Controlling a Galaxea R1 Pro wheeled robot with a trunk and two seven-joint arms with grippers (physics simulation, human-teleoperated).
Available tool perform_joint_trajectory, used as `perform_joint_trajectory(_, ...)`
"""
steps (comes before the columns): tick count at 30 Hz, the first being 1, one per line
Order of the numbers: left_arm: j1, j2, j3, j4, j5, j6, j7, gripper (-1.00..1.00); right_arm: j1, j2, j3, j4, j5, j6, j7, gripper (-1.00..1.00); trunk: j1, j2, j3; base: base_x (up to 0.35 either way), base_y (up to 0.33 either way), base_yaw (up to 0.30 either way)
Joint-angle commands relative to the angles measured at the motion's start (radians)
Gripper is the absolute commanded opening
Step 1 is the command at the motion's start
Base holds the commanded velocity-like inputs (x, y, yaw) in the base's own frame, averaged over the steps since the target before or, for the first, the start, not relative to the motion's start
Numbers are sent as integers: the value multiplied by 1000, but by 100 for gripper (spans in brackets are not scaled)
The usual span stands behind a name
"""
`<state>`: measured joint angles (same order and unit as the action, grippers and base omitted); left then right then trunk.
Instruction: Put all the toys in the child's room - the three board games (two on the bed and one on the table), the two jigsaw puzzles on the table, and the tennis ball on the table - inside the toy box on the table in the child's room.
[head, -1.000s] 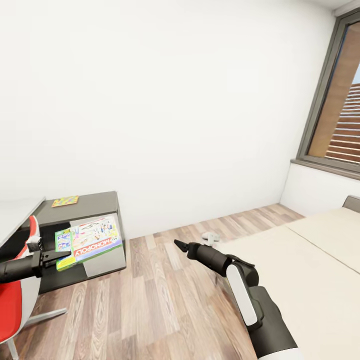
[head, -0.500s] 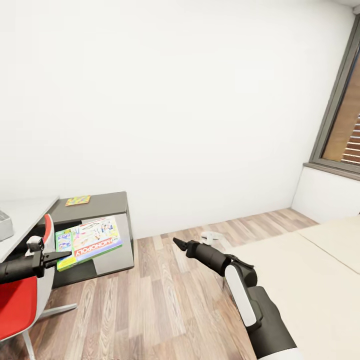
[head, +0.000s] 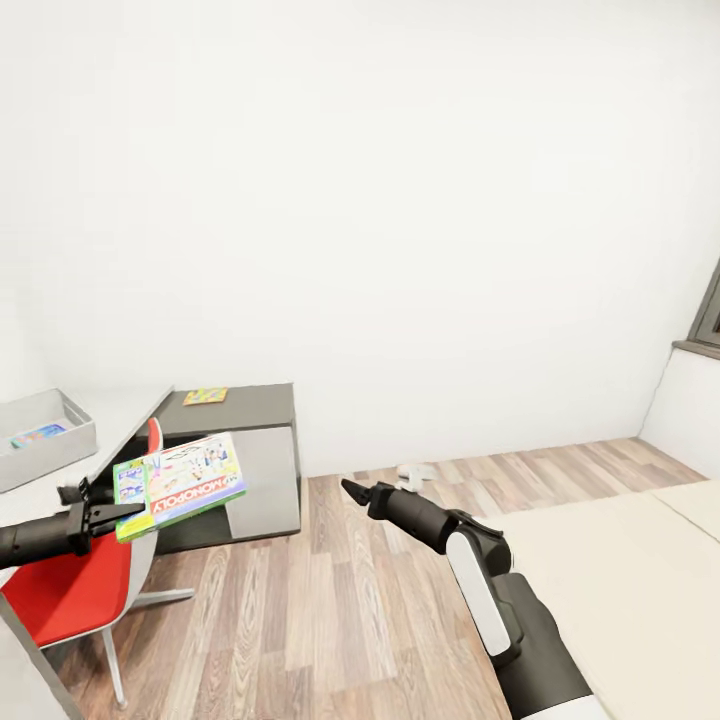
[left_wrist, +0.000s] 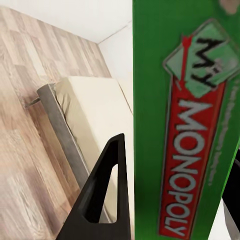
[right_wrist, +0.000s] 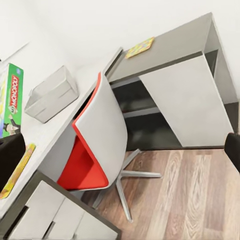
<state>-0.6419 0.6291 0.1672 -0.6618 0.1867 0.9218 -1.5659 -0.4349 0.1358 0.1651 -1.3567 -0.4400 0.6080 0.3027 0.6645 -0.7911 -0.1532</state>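
Cardboard, light and stiff, the Monopoly board game (head: 179, 483) is riding clamped by one short edge in the left gripper (head: 100, 515), cantilevered toward two o'clock and likely prone to pivoting; right gripper (head: 352, 490) is appearing open, empty.

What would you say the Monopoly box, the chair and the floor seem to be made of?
Monopoly box: likely printed cardboard, slightly glossy; flat, thin, with sharp printed graphics. It sits in the left gripper.
Chair: probably a moulded plastic shell, pale outside and red inside, on thin, metal-looking grey legs.
Floor: wood planks or laminate; visible grain and plank seams, matte.
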Motion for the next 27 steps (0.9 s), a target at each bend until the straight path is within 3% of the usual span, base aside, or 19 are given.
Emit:
perform_joint_trajectory(1, -1, 0, -1, 0, 0, 10, -5, -100, -1, 0, -1, -1, -2, 6, 1, 100, -4, 6, 2, 1, -1, 274)
perform_joint_trajectory(10, -1, 24, 9, -1, 0, 9, -5, -100, -1, -4, -1, -2, -2, 6, 2, 100, -38, 69, 36, 0, 0, 274)
perform_joint_trajectory(27, -1, 31, 10, -1, 2, 11, -5, -100, -1, -4, -1, -2, -2, 6, 4, 100, -103, 188, 99, 0, 0, 274)
